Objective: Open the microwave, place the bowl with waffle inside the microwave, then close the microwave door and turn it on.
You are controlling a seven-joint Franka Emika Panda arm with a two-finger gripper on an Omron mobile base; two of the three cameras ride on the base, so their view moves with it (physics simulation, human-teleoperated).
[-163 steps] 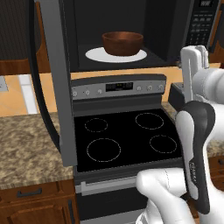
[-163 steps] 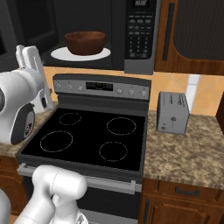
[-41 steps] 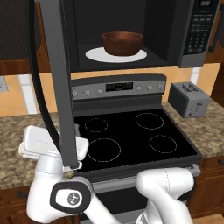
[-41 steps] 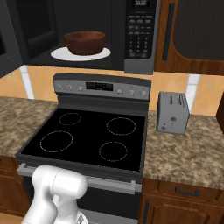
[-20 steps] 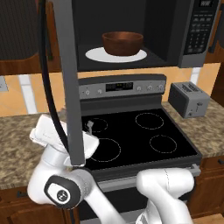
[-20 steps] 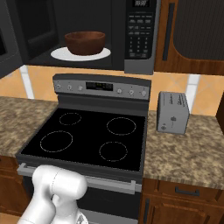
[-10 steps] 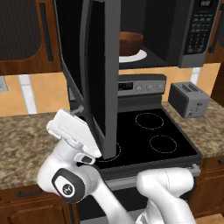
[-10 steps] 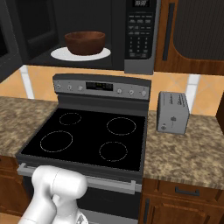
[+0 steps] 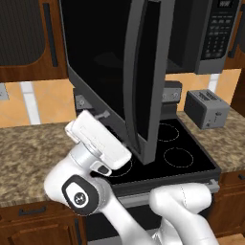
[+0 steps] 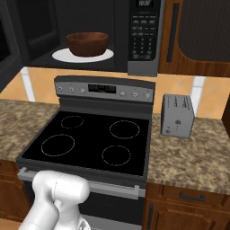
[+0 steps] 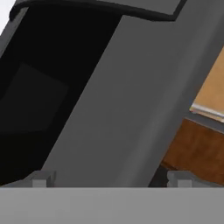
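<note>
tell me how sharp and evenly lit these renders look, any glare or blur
Left base view: crisp, the dark glass microwave door shows only a faint sheen, no glare. Right base view: sharp, flat light, the round dark brown wooden bowl sits in a dim cavity. Hand view: soft and featureless, grey door frame very close.

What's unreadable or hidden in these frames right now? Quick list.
- Waffle: right base view, the round dark brown wooden bowl has a deep wall that hides its contents.
- Bowl and white round turntable plate: left base view, blocked by the swung wide dark glass microwave door.
- Pincer contact: hand view is too close on the door's grey frame; fingertips barely show.
- Black button panel: labels too small.
</note>
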